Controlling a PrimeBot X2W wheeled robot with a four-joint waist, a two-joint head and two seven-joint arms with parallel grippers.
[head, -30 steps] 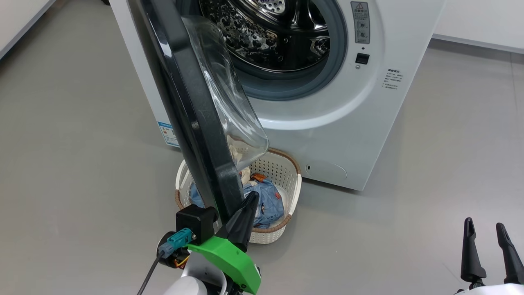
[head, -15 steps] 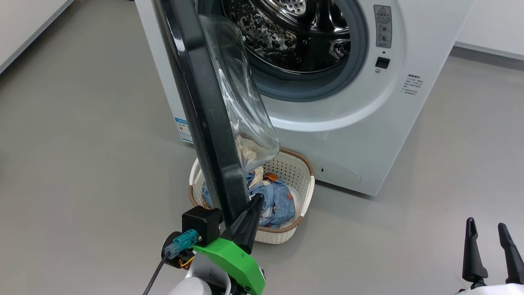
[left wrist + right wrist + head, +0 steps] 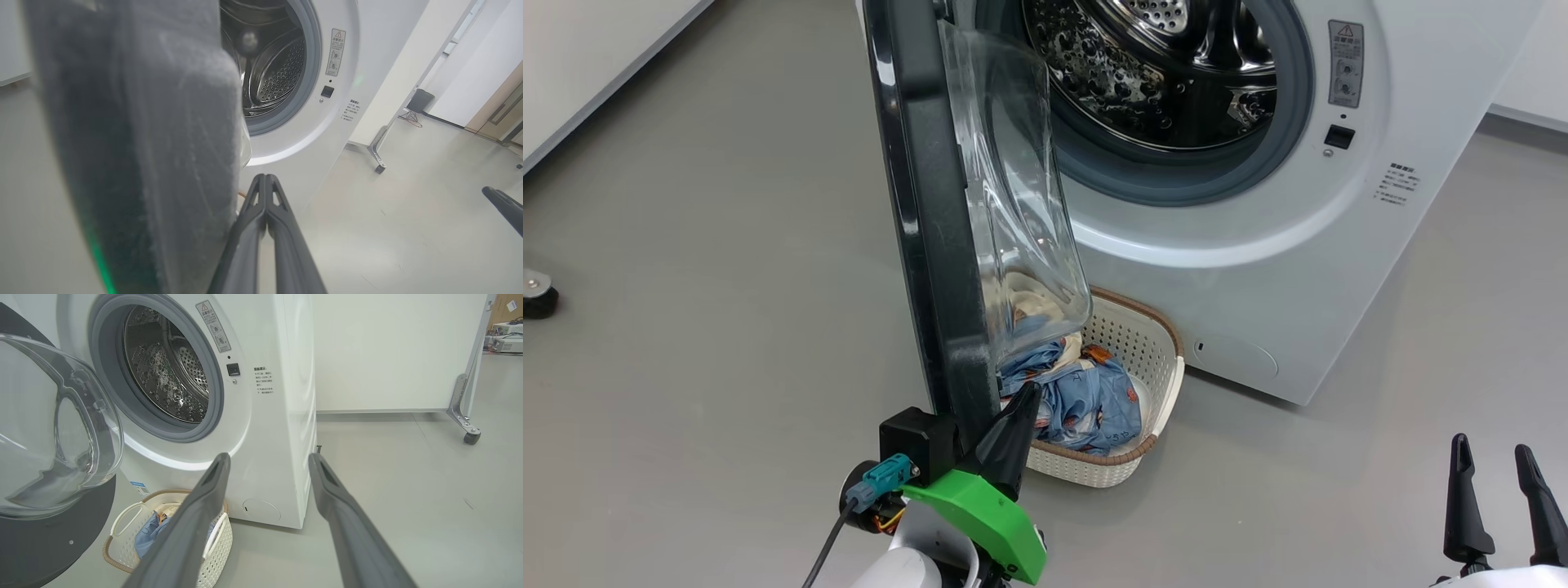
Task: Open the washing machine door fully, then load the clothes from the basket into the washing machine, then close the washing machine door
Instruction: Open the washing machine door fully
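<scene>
The door of the washing machine stands roughly square to the machine's front, about halfway through its swing, so the first step, opening it fully, looks to be the one in hand. The left jaws are pressed tight together, holding nothing. They sit against the inner side of the door's lower black rim, or at least just beside it, like a blunt pusher. The right jaws hang wide apart and empty, well clear of the machine.

The basket sits on the floor close against the foot of the machine, partly under the door's glass bulge. The clothes are heaped inside it, and the drum looks bare.

To my eye the next move is to push that rim further out along the hinge's arc. The contact is only a sideways press, so the tips could slide off the glossy edge. After that, the way down to the clothes should be free.
</scene>
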